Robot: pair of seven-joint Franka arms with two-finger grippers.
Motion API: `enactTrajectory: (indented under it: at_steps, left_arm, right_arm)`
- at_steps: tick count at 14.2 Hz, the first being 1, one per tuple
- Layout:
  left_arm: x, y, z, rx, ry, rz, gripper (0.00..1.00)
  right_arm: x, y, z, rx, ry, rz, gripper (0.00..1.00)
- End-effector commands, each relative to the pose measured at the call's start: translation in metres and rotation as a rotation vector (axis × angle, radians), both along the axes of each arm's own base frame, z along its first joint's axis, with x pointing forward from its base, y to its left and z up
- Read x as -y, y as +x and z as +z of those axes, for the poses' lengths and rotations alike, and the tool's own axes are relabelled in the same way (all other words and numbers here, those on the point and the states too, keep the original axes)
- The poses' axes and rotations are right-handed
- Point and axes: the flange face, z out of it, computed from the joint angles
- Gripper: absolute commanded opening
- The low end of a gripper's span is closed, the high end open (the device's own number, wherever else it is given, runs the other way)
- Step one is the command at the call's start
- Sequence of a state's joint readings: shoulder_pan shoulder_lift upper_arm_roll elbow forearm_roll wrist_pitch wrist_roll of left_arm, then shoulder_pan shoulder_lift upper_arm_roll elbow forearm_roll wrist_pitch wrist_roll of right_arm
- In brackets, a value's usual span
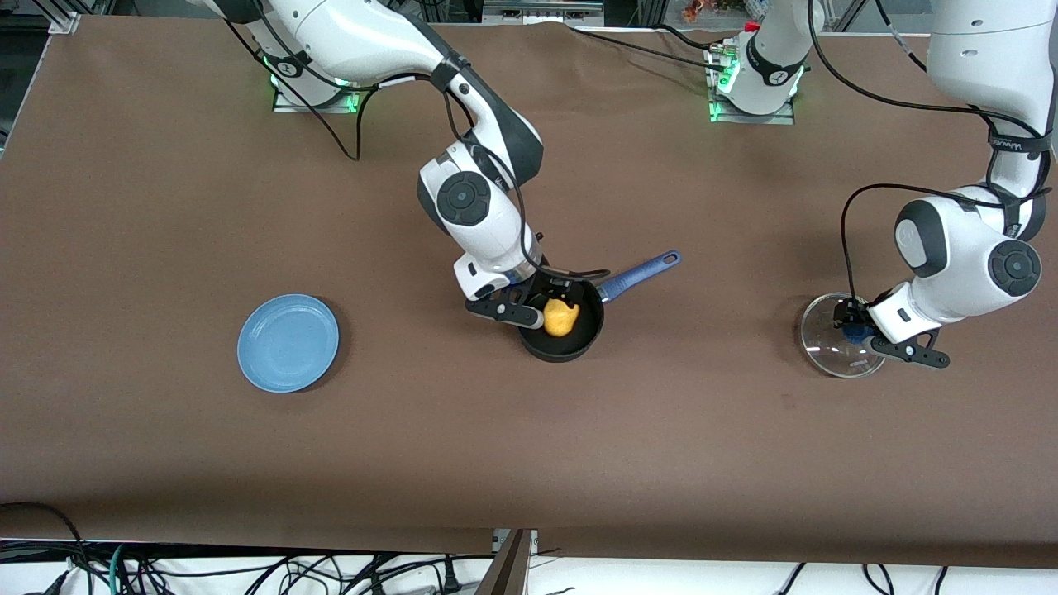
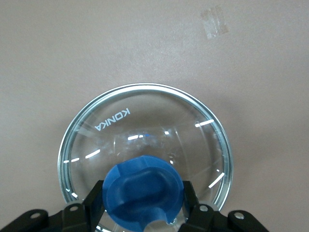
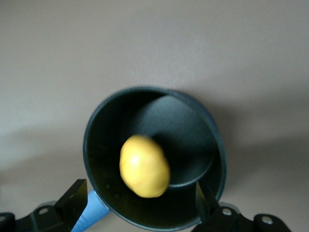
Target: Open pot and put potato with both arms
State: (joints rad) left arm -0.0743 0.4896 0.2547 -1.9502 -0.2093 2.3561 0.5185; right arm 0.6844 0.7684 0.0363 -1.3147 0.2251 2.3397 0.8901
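The black pot point(image 1: 570, 351) stands uncovered mid-table, its blue handle point(image 1: 640, 275) pointing toward the left arm's end. The yellow potato point(image 1: 560, 317) lies inside it. My right gripper point(image 1: 541, 299) hangs just over the pot's mouth, open and empty. In the right wrist view the potato point(image 3: 145, 166) sits in the pot point(image 3: 91, 140), apart from both spread fingers of the right gripper point(image 3: 141, 192). The glass lid point(image 1: 831, 343) rests on the table at the left arm's end. My left gripper point(image 1: 864, 330) is opening around its blue knob point(image 2: 143, 186), with the lid's glass point(image 2: 145, 125) below.
A flat light-blue plate point(image 1: 288, 342) lies on the brown table toward the right arm's end, well apart from the pot. A scrap of clear tape point(image 2: 215, 21) is stuck to the table near the lid.
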Motion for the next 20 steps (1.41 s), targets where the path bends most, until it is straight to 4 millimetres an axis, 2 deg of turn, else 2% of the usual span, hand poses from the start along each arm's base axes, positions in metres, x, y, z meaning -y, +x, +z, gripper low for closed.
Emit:
enactTrajectory:
  at_steps: [1,3,5,6,8,9,11,13,16,17,19,20]
  left_arm:
    - [-0.005,0.005,0.012,0.031,-0.036,0.021,1.00]
    - [-0.003,0.017,0.042,0.047,-0.050,0.022,1.00]
    - [0.002,0.032,0.080,0.030,-0.072,0.004,1.00]
    - [0.005,0.040,0.107,0.019,-0.086,0.004,1.00]
    - [0.012,0.048,0.158,-0.014,-0.076,0.053,1.00]
    - [0.016,0.047,0.187,-0.018,-0.049,0.086,1.00]
    - [0.028,0.031,0.234,-0.048,-0.029,0.175,1.00]
    - [0.049,0.013,0.275,-0.057,-0.023,0.187,1.00]
    - [0.078,-0.016,0.323,-0.076,0.032,0.213,1.00]
    - [0.089,-0.022,0.328,-0.093,0.035,0.230,1.00]
    - [0.096,-0.022,0.333,-0.092,0.036,0.236,1.00]
    - [0.099,-0.018,0.333,-0.089,0.034,0.231,1.00]
  right_arm:
    - [0.023,0.018,0.028,-0.012,-0.006,-0.019,1.00]
    - [0.071,0.041,0.050,-0.020,-0.054,0.048,1.00]
    - [0.139,0.061,0.073,-0.063,-0.120,0.178,1.00]
    - [0.175,0.068,0.085,-0.085,-0.143,0.211,1.00]
    - [0.240,0.063,0.117,-0.120,-0.181,0.244,1.00]
    - [0.270,0.052,0.134,-0.119,-0.186,0.277,1.00]
    - [0.328,0.026,0.164,-0.102,-0.176,0.317,1.00]
    - [0.358,-0.008,0.197,-0.091,-0.195,0.341,1.00]
    - [0.374,-0.032,0.247,-0.117,-0.237,0.363,1.00]
    - [0.381,-0.033,0.251,-0.127,-0.251,0.366,1.00]
    - [0.393,-0.037,0.276,-0.116,-0.278,0.379,1.00]
    - [0.401,-0.038,0.280,-0.118,-0.281,0.399,1.00]
